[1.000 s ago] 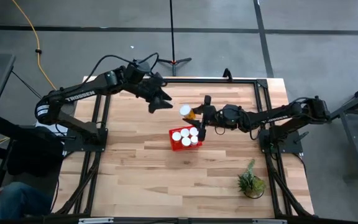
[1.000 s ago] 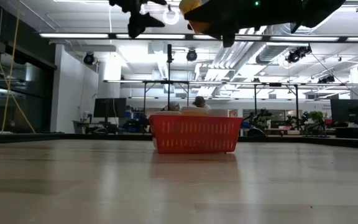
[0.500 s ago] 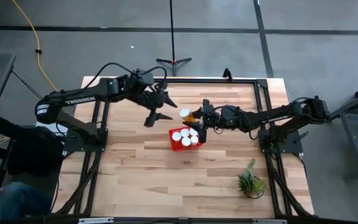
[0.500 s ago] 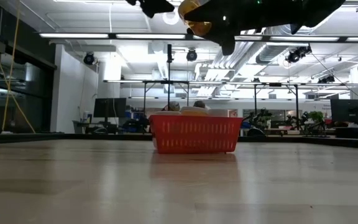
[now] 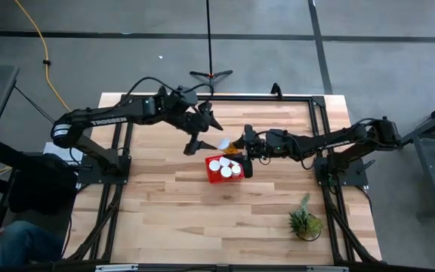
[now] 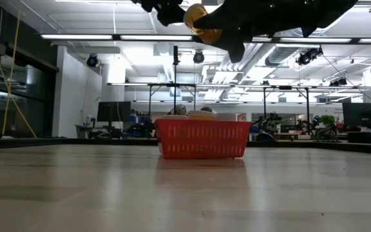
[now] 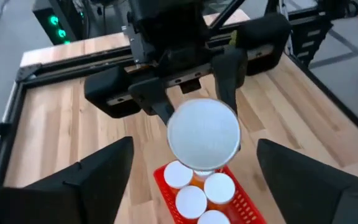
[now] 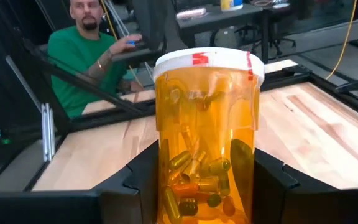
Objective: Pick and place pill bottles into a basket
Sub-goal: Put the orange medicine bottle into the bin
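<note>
My right gripper is shut on a pill bottle with an orange body and a white cap, high above the far edge of the red basket. The bottle lies tilted, cap toward the left arm. It also shows in the low view, well above the basket. Several more bottles stand in the basket, white caps up. My left gripper is wide open and empty, just left of the held bottle, facing its cap. My right gripper pinches the bottle's orange body near its base end between its two fingers. The fingers come from the table's right side and lie along the bottle. The bottle is lifted clear above the basket, cap end pointing away from the wrist.
A small green potted plant stands near the table's near right corner. A black frame runs around the table. A person in a green shirt sits beyond the table's left side.
My left gripper has gone toward the table's right edge, closer to the held bottle, and has turned to face it. My right gripper has carried the bottle a little toward the near edge, over the basket's far side.
</note>
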You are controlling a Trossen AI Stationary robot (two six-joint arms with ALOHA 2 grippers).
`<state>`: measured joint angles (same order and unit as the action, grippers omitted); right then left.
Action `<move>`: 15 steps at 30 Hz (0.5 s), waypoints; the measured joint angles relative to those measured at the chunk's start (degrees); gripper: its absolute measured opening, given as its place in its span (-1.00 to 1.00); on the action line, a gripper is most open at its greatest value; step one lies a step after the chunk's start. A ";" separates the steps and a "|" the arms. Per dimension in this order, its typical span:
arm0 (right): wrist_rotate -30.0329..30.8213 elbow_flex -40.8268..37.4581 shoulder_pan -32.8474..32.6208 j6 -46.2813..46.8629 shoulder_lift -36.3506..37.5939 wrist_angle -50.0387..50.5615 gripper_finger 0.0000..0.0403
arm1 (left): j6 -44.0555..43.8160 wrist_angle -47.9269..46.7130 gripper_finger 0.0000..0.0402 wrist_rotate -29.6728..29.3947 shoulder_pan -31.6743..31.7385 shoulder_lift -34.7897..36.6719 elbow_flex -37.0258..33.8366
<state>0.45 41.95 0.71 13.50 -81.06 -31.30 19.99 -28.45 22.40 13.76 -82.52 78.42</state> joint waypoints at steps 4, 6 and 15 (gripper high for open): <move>-0.14 0.00 0.00 -1.72 0.02 2.32 -0.19 | -2.34 -1.39 0.97 0.24 0.02 -1.42 1.46; 0.56 0.00 0.00 -2.70 0.02 3.14 -0.19 | -3.42 -1.87 0.98 0.79 -0.02 -2.01 2.03; 3.02 0.00 0.44 -6.07 0.02 3.54 -0.19 | -5.77 -4.24 0.92 1.50 -0.04 -3.67 2.64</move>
<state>3.46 41.95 1.15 7.43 -81.03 -27.76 14.22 -32.69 23.90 13.72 -86.19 81.06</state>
